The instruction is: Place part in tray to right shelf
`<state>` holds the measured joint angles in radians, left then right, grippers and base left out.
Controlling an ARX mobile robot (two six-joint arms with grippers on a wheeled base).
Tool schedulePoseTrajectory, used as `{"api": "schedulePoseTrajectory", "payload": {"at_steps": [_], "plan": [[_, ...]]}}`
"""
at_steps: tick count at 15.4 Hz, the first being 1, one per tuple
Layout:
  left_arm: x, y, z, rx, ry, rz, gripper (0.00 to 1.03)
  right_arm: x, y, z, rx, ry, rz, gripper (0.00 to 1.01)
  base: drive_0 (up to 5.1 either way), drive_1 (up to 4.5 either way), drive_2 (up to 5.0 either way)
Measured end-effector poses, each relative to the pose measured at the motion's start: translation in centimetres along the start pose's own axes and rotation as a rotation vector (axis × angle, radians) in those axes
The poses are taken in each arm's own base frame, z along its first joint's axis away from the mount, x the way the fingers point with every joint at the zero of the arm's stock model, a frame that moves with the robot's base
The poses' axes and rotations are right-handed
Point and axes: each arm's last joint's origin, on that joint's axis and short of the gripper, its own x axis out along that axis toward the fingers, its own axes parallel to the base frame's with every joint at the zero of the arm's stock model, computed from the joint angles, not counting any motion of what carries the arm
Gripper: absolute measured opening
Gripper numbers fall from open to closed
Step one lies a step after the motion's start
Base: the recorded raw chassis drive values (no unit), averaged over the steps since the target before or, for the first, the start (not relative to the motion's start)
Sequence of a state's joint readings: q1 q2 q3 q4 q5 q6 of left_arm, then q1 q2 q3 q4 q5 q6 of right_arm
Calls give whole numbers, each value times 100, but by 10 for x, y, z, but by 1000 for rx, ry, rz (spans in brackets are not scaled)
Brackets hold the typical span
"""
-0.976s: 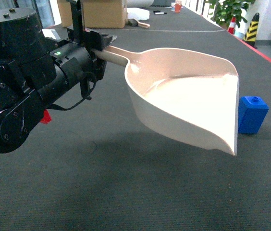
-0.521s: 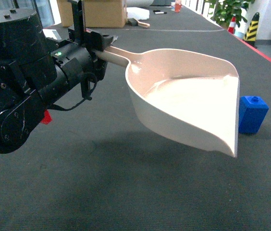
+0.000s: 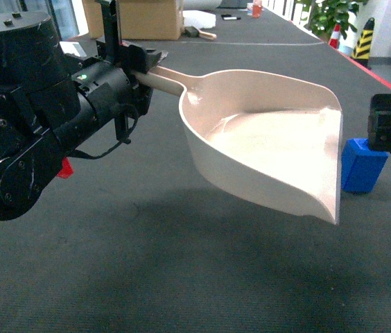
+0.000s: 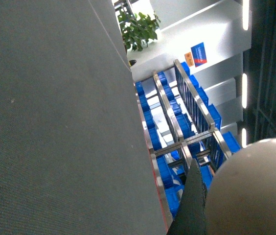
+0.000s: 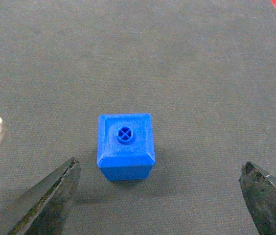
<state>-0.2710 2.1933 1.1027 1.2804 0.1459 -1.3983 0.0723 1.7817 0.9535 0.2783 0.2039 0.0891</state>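
On the dark grey worktop [image 3: 181, 277], the blue part [image 5: 125, 146] stands upright at frame centre, between the right hand's [image 5: 162, 196] wide-spread fingers [image 5: 50, 196]; the left hand [image 3: 136, 66] clamps the raised tray's [image 3: 272, 152] handle.

left hand [image 3: 140, 69] — clamped, raised | right hand [image 5: 162, 196] — fingers spread wide
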Motion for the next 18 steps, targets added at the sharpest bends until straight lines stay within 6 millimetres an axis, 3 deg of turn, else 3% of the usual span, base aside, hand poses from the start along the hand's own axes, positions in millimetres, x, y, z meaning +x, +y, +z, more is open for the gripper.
{"api": "schedulePoseTrajectory", "payload": {"at_steps": [4,7,9,12,15,16,18], "plan": [[0,0,0,1,1,0,13,44,9,5,12,79,-13,98,0,0,0],[0,0,0,26,-6,3,13,63,13,0,22,115,-10,96,0,0,0],[0,0,0,42,-13,4,13,73,15,-3,25,134,-22,82,0,0,0],[0,0,0,25,-2,0,13,78,18,-7,25,142,-19,47,0,0,0],[0,-2,-1,-46,10,-18,13,23,12,12,17,28,26,46,0,0,0],[1,-4,-1,-119,9,-31,13,-7,17,31,-4,-45,38,46,0,0,0],[2,-12,4,-218,4,-56,13,-47,32,56,-22,-145,61,46,0,0,0]]}}
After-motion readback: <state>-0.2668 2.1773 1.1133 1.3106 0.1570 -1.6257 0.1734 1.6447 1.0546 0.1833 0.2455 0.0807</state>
